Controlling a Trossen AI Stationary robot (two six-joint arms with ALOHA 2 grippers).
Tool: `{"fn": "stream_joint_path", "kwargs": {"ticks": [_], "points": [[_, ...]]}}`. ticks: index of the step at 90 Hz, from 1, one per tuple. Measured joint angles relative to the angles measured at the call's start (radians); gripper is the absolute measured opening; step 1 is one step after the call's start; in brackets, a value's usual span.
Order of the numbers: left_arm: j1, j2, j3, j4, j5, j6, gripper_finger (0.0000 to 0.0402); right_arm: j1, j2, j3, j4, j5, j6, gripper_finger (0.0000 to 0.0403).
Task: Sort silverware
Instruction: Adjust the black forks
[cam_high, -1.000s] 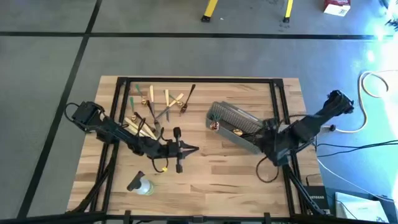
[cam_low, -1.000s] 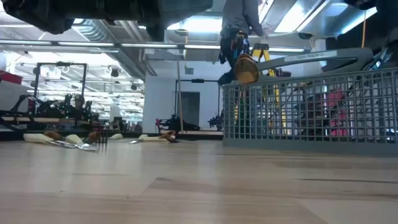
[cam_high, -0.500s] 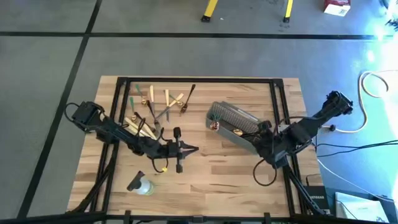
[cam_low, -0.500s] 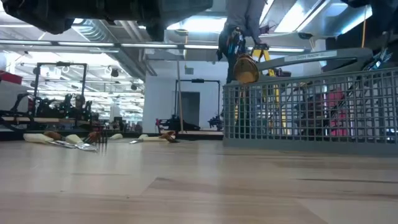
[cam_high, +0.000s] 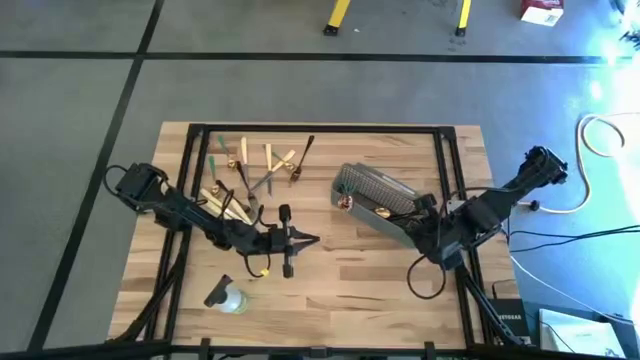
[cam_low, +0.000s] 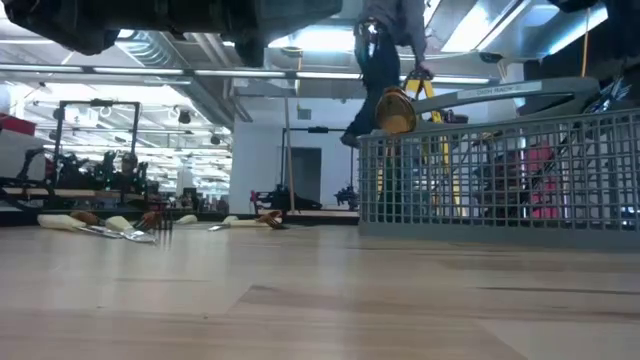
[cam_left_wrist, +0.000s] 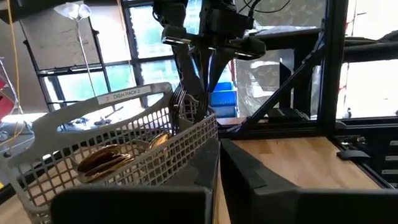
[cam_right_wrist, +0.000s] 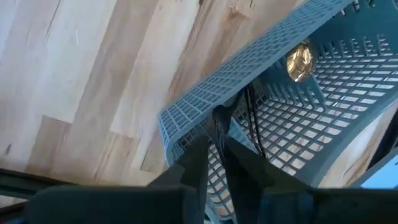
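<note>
The grey mesh basket (cam_high: 368, 188) lies on the table right of centre, with a gold spoon (cam_right_wrist: 300, 61) and black utensil handles (cam_right_wrist: 254, 118) inside. My right gripper (cam_high: 415, 212) hangs over the basket's near right end, shut on a thin black utensil (cam_right_wrist: 216, 118). Loose silverware (cam_high: 250, 165), tan, black and green, lies scattered on the far left of the table. My left gripper (cam_high: 312, 240) is shut with nothing in it, hovering at mid-table and pointing toward the basket (cam_left_wrist: 124, 149). My right gripper pinches the thin black utensil between its two fingertips (cam_right_wrist: 202, 146), right over the basket's rim (cam_right_wrist: 186, 115). The fingers come from above, pointing down. The utensil's lower part (cam_left_wrist: 181, 102) reaches down into the basket; which part of it the fingers hold does not show.
A small clear bottle (cam_high: 228, 298) lies near the table's front left. A black frame (cam_high: 320, 128) runs around the tabletop. Bare wood lies between the two grippers and along the near edge. A person moves about in the room behind the basket (cam_low: 385, 40).
My right gripper has shifted slightly toward the table's left, farther over the basket. The person in the room behind has moved.
</note>
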Motion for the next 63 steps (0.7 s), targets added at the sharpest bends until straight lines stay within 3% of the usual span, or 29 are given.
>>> {"fn": "stream_joint_path", "kwargs": {"ticks": [32,63], "points": [[0.0,0.0,0.0,0.001,0.0,0.001,0.0,0.0,0.0,0.0,0.006,-0.002,0.012,0.0002],[0.0,0.0,0.0,0.002,0.0,-0.003,0.0,0.0,-0.001,0.12,0.024,0.033,0.203,0.0]]}}
